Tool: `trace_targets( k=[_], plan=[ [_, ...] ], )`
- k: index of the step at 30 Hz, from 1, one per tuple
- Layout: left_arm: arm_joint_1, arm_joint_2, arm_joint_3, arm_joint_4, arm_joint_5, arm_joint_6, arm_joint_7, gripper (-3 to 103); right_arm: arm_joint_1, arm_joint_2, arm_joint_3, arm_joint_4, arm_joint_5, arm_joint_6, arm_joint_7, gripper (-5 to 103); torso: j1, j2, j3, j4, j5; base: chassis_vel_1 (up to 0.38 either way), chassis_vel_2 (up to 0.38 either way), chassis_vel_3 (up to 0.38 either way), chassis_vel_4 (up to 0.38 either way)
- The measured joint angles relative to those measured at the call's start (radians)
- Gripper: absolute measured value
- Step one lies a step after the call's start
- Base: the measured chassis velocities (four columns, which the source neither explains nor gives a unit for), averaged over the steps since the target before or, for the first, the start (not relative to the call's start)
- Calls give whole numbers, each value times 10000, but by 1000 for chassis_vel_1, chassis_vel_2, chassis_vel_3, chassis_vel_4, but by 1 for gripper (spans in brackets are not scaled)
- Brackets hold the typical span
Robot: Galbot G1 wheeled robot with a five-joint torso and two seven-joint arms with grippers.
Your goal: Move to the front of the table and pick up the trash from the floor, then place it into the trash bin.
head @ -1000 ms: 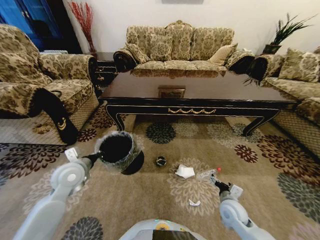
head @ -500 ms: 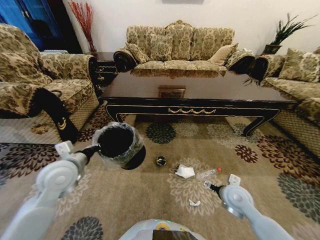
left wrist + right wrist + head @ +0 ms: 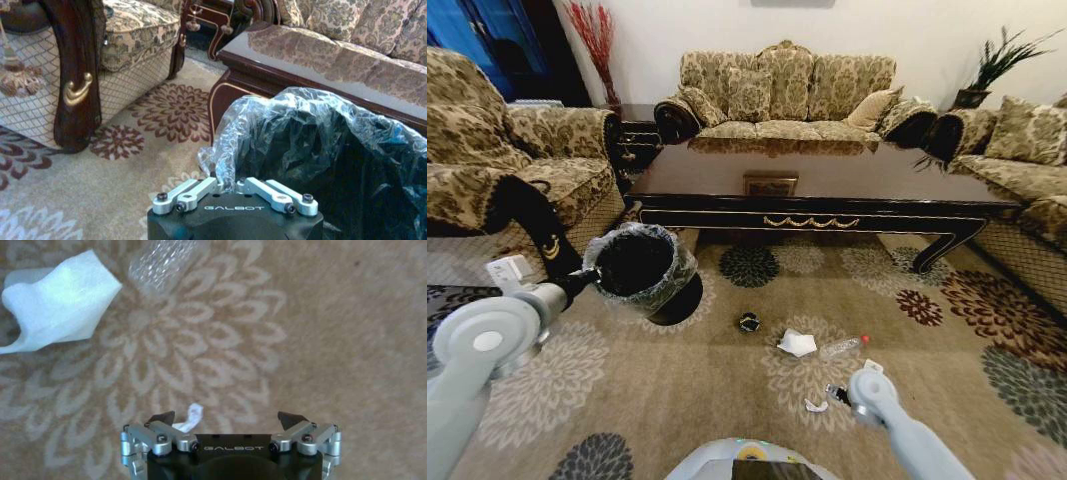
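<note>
Over the carpet (image 3: pixel 727 380), right gripper (image 3: pixel 227 420) hangs with jaws apart, white scrap (image 3: pixel 193 414) at its 9 o'clock; left gripper (image 3: pixel 227 186) clamps trash bin (image 3: pixel 639 270) rim.

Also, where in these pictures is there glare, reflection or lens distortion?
Head view: the glossy table top mirrors the sofa behind it, and the wide lens bends the room toward the edges. Left wrist view: the trash bin liner glints with bright highlights beside the left claw. Right wrist view: the crumpled white paper looks overexposed, nearly without detail.
</note>
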Motion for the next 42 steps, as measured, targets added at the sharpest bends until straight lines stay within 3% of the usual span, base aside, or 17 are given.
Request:
trace_targets(
  k=[10,23,25,28,31,37,39,40,41,42],
  plan=[
    [155,-304,70,-93,37,34,-14,4,454,1559,-210,-1638,-1401,792,-1078,100,0,0,0,1,2,0,0,0,0],
    [135,-381,303,-93,159,42,-16,4,571,1782,127,-2443,-1655,1058,-1545,103,0,1,0,1,0,0,0,0,0],
    [148,-369,288,-111,159,42,-16,4,571,1785,147,-2506,-1653,1077,-1585,99,0,1,0,1,1,0,0,0,0],
    [207,-341,221,-182,159,42,-15,4,574,1863,191,-2712,-1659,1104,-1689,84,0,1,0,0,2,0,0,0,0],
    [242,-325,180,-206,159,43,-14,4,579,1929,196,-2850,-1707,1131,-1757,78,0,1,0,1,4,0,0,0,0],
    [343,-318,124,-297,159,42,-13,4,560,1969,197,-2979,-1838,1203,-1899,51,0,2,-1,4,3,0,0,0,0],
    [365,-325,109,-315,159,42,-12,4,544,1963,198,-2970,-1850,1212,-1913,51,-1,2,-2,5,4,0,0,0,0],
    [414,-348,69,-351,159,42,-12,4,514,1952,209,-2959,-1867,1227,-1928,40,-1,2,-2,5,3,0,0,0,0],
    [449,-364,45,-374,160,42,-12,4,493,1944,218,-2955,-1881,1236,-1929,40,-1,2,-2,4,2,0,0,0,0],
    [496,-381,15,-411,161,41,-12,4,466,1940,227,-2937,-1903,1243,-1927,29,-1,2,-1,1,-1,0,0,0,0]
  ],
)
